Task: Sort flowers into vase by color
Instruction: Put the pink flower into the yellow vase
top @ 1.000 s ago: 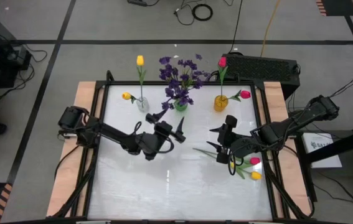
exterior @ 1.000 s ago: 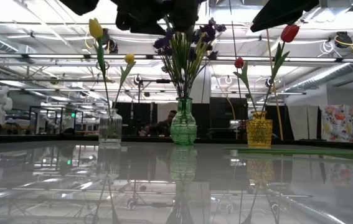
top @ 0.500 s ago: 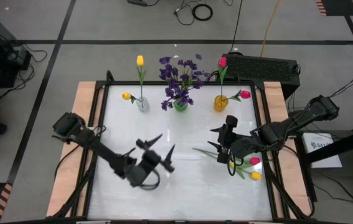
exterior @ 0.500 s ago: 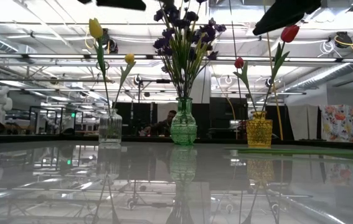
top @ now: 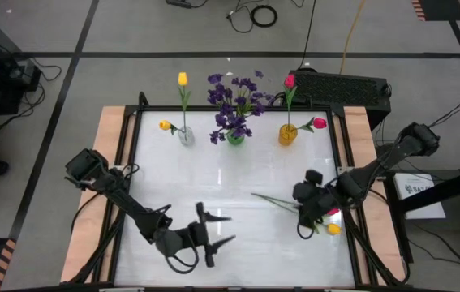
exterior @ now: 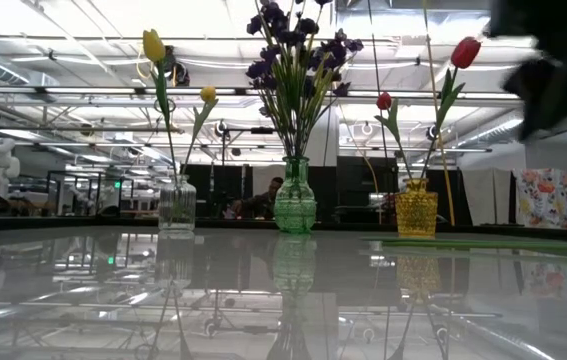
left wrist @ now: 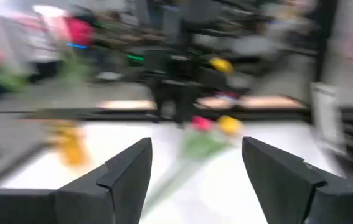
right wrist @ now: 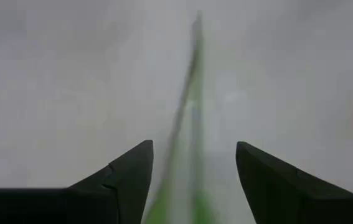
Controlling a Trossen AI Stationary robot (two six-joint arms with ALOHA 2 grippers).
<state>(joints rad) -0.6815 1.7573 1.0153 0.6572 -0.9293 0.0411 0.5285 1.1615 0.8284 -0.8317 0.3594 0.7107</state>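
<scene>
- Seen from above, the white table carried three vases in a row along its 12 o'clock edge.
- The clear vase stood toward 11 o'clock and held two yellow tulips; in the low view they rose from the same clear glass.
- The green vase at 12 o'clock held the purple blossoms, a full bunch spreading above its neck in the low view.
- The amber vase toward 1 o'clock held two pink-red tulips, one tall and one lower.
- Two loose flowers lay flat toward 4 o'clock: a pink-red bud and a yellow bud just beside it, their green stems running toward the table's centre.
- The right gripper hung over those stems at about 4 o'clock, its fingers spread apart with a blurred green stem showing between them; nothing was gripped.
- The left gripper moved high above the table at about 6 o'clock, near the front edge and well apart from the vases, its fingers wide apart and holding nothing.
- The left wrist view looked across the table at the two loose buds, heavily blurred.
- A person showed dimly in the room behind the green vase.
</scene>
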